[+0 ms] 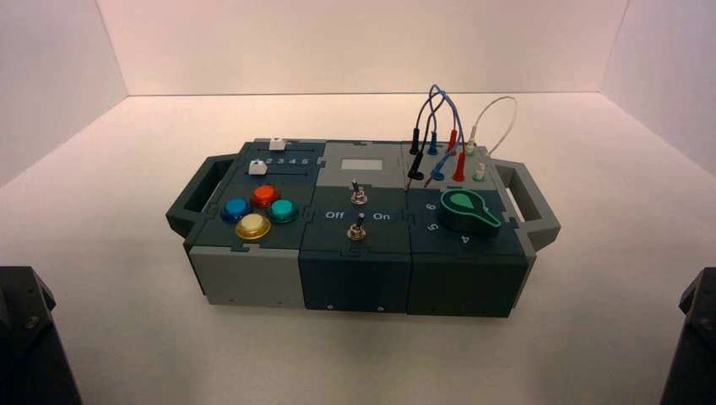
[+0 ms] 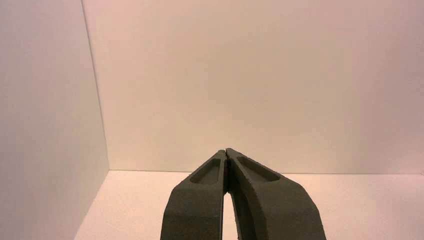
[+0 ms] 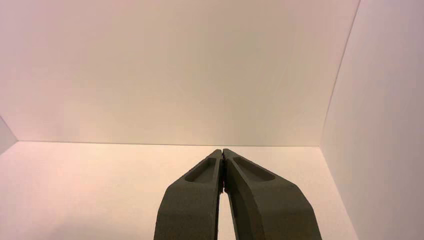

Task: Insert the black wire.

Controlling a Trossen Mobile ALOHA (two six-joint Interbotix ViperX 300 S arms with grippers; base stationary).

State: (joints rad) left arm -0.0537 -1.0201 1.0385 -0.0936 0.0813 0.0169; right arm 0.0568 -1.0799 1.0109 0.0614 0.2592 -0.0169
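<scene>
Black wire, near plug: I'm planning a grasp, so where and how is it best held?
I'd grip the near black plug around its slim body, coming from above and slightly nearer, since it leans with its bare metal tip pointing down and left. The left arm and right arm wait nearer than the box.

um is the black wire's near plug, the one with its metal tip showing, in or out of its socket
Out: the black wire's near plug leans over the box with its metal tip exposed.
</scene>
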